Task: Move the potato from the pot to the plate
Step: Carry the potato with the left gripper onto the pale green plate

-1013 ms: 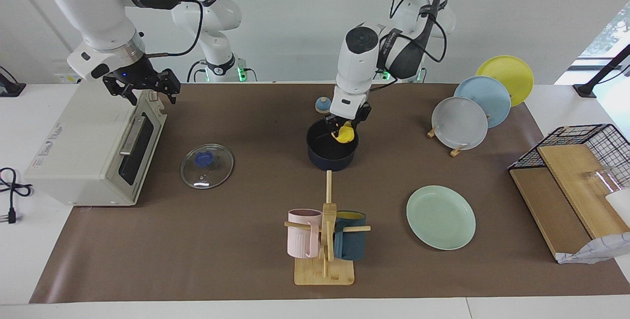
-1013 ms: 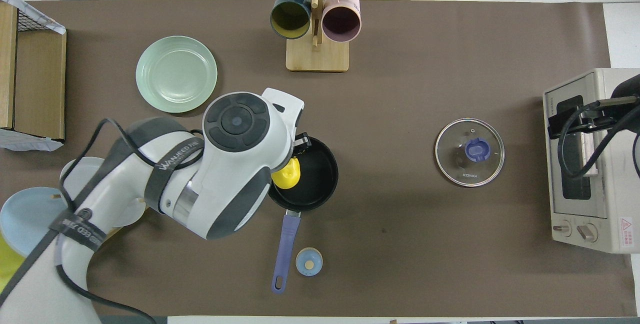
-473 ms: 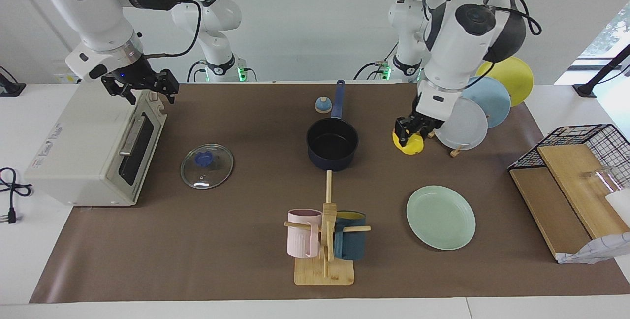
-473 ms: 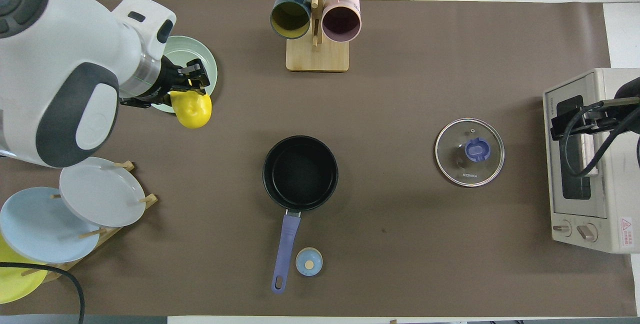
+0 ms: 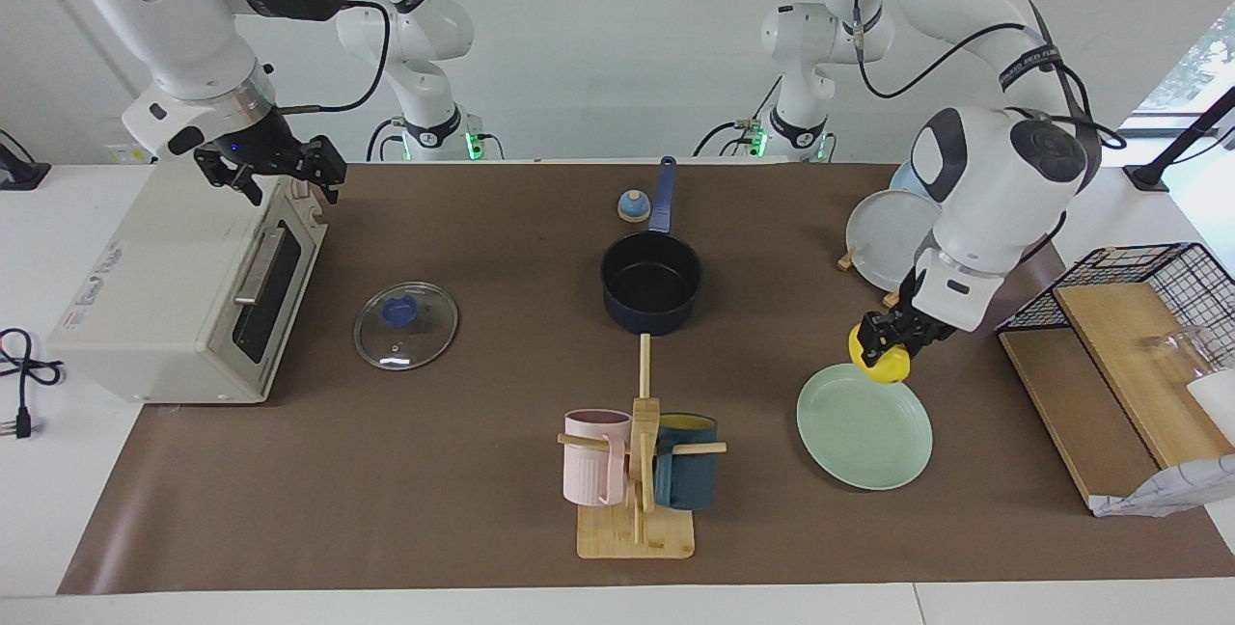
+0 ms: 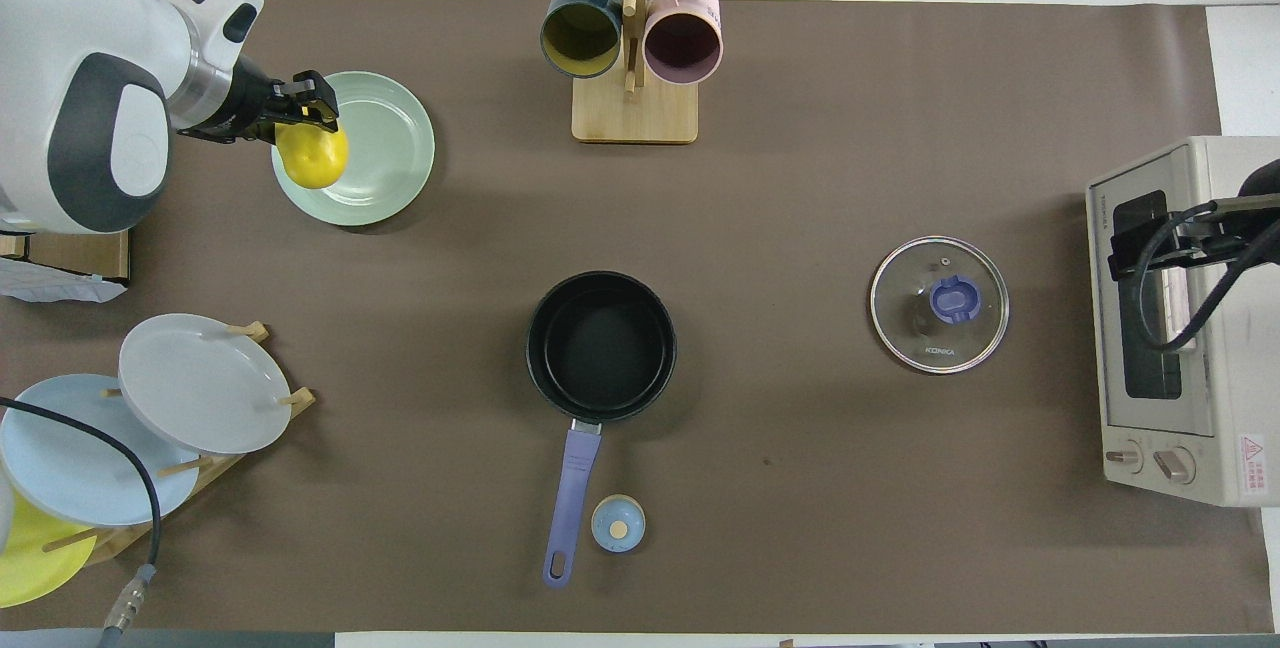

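The left gripper (image 5: 883,347) pinched the potato (image 5: 880,366) over the plate's (image 5: 864,437) rim. The right gripper (image 5: 275,172) waited spread over the toaster oven (image 5: 164,297); the pot (image 5: 651,283) sat empty.

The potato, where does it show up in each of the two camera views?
Facing view: the potato hangs in the left pincer, over the green plate's rim.
Overhead view: the potato is at upper left, over that plate's edge.
Shared landmark: the green plate.
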Available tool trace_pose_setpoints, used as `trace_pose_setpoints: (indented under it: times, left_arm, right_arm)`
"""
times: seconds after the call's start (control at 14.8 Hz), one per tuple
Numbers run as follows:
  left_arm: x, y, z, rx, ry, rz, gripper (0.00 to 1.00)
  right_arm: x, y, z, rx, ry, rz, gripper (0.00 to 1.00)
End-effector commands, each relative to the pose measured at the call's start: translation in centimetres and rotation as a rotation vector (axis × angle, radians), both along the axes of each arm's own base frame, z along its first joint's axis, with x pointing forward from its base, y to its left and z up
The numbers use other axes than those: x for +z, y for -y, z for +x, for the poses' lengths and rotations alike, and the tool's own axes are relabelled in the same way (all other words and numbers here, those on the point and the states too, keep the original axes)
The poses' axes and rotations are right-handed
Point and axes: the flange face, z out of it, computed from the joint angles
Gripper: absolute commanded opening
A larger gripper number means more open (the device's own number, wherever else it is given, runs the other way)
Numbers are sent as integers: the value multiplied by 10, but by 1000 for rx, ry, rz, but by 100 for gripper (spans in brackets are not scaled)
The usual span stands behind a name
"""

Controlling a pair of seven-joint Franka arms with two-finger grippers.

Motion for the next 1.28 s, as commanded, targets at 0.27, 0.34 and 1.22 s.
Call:
trace_pose_setpoints:
  times: [0.27,0.34,1.22]
  left_arm:
    - [-68,-6,35,-149,42,114,0]
    - [-70,-4,35,-165,51,120,0]
    - [-108,-2,24,-177,27,122,100]
  right_arm:
    - [1,0,-7,-19,-3,6,100]
    - [1,0,-7,-19,-4,6,100]
    - [1,0,-7,-19,-3,6,100]
